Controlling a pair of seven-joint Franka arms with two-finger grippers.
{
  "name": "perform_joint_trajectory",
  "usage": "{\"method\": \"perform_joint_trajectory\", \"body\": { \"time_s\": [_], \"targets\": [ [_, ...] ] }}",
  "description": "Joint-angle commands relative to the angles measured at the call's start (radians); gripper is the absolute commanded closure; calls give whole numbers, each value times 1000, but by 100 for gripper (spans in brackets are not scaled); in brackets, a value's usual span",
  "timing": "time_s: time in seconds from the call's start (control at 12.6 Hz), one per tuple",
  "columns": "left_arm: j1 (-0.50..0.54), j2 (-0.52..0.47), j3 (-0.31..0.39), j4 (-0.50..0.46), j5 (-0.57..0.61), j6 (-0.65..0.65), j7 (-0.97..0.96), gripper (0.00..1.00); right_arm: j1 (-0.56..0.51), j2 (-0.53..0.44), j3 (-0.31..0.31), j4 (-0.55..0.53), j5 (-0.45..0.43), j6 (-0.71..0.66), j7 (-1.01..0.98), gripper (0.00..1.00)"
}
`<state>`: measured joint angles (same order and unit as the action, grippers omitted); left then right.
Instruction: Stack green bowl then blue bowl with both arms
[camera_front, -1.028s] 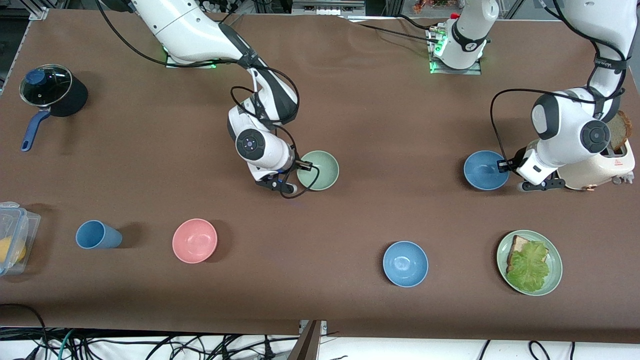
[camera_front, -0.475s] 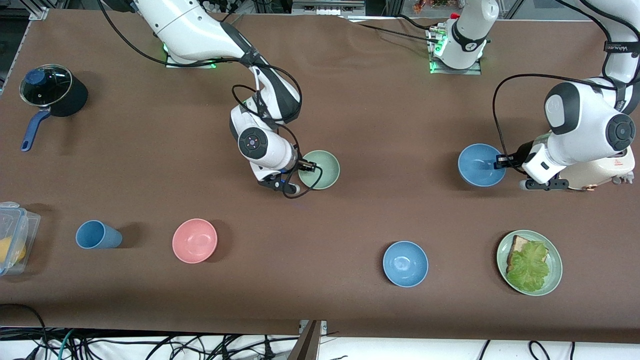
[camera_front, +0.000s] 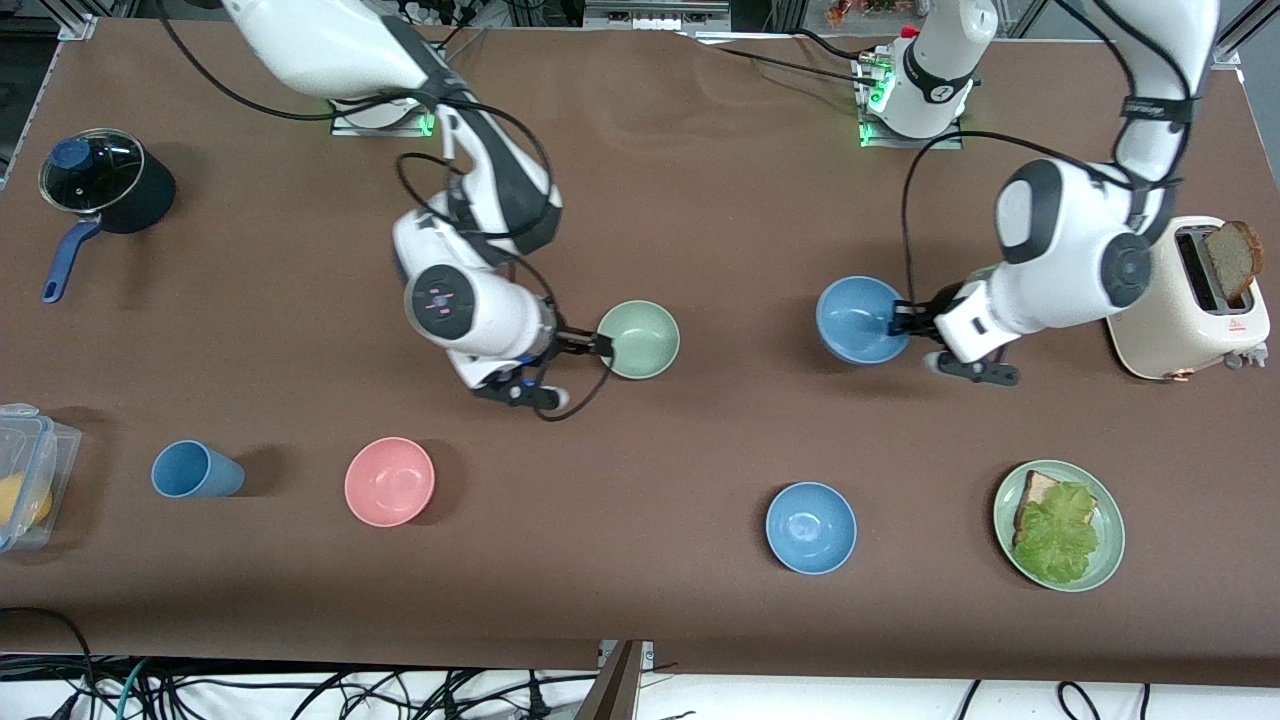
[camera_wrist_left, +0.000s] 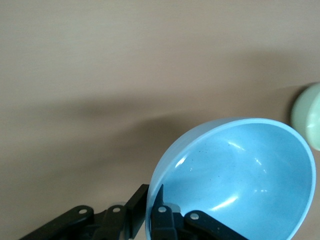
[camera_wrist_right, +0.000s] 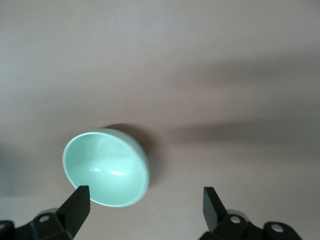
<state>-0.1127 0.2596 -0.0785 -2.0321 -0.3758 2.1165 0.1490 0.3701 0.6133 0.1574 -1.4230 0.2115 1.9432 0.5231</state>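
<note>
The pale green bowl (camera_front: 640, 340) stands upright on the brown table, near its middle. My right gripper (camera_front: 597, 345) is open and empty well above the bowl, on the right arm's side. In the right wrist view the green bowl (camera_wrist_right: 107, 167) lies next to one finger, outside the open gripper (camera_wrist_right: 145, 200). My left gripper (camera_front: 905, 320) is shut on the rim of the muted blue bowl (camera_front: 858, 320) and holds it above the table, toward the left arm's end from the green bowl. The left wrist view shows the gripper (camera_wrist_left: 155, 202) pinching the blue bowl (camera_wrist_left: 240, 180), with the green bowl (camera_wrist_left: 310, 117) at the edge.
A brighter blue bowl (camera_front: 810, 527), a green plate with a sandwich (camera_front: 1105, 560), a pink bowl (camera_front: 389, 481) and a blue cup (camera_front: 195, 469) stand nearer the front camera. A toaster (camera_front: 1195, 320) is at the left arm's end. A pot (camera_front: 105, 180) and a plastic box (camera_front: 30, 470) are at the right arm's end.
My left gripper has carried the blue bowl toward the green bowl. My right gripper has let go of the green bowl's rim and drawn back from it.
</note>
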Motion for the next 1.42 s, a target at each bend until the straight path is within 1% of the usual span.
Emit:
{"method": "perform_joint_trajectory", "body": {
  "time_s": [0.0,0.08,0.16,0.32,0.47,0.63,0.79,0.87,0.95,1.11,1.34],
  "targets": [
    [-106,101,11,108,-92,-13,-57,100,-120,-62,-12,-4,-18,-123,-226,0],
    [-157,142,11,153,-138,-13,-136,100,-146,-84,-45,-4,-21,-160,-301,0],
    [-198,185,11,202,-152,-15,-216,100,-149,-108,-96,-2,-29,-206,-361,0],
    [-277,248,11,269,-156,-13,-339,100,-151,-148,-198,-2,-38,-294,-449,0],
    [-309,292,13,340,-158,-13,-380,100,-149,-188,-284,-1,-41,-340,-520,0],
    [-347,323,17,395,-158,-12,-416,100,-151,-217,-387,4,-35,-418,-529,0],
    [-405,349,23,415,-153,9,-453,100,-149,-234,-455,42,-37,-484,-529,0],
    [-433,360,34,417,-152,40,-456,100,-155,-234,-479,56,-29,-506,-531,0],
    [-456,369,49,420,-144,58,-450,100,-155,-237,-483,62,-34,-519,-528,0],
    [-492,386,63,420,-144,91,-451,100,-158,-260,-472,65,-37,-518,-522,0],
    [-493,398,63,420,-143,105,-442,100,-178,-291,-464,65,-58,-497,-525,0]
  ]
}}
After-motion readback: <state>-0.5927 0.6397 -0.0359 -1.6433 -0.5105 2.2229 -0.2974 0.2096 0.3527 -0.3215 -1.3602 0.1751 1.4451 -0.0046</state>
